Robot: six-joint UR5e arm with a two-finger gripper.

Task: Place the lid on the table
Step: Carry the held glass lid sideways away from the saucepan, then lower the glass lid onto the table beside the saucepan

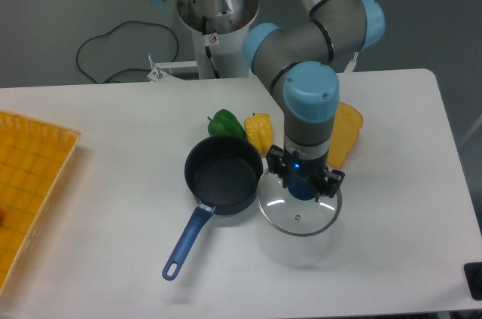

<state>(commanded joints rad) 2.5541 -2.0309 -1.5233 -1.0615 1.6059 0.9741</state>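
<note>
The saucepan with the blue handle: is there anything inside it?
The saucepan looks empty: only its dark bare bottom shows. Its near inner wall is hidden by the rim. The glass lid is off it, held by the gripper to its right, over the table.

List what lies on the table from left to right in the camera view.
Yellow gridded tray → saucepan with its blue handle pointing toward the camera → green pepper → yellow pepper → lid, held by the gripper → orange slice of bread, partly hidden behind the arm.
</note>
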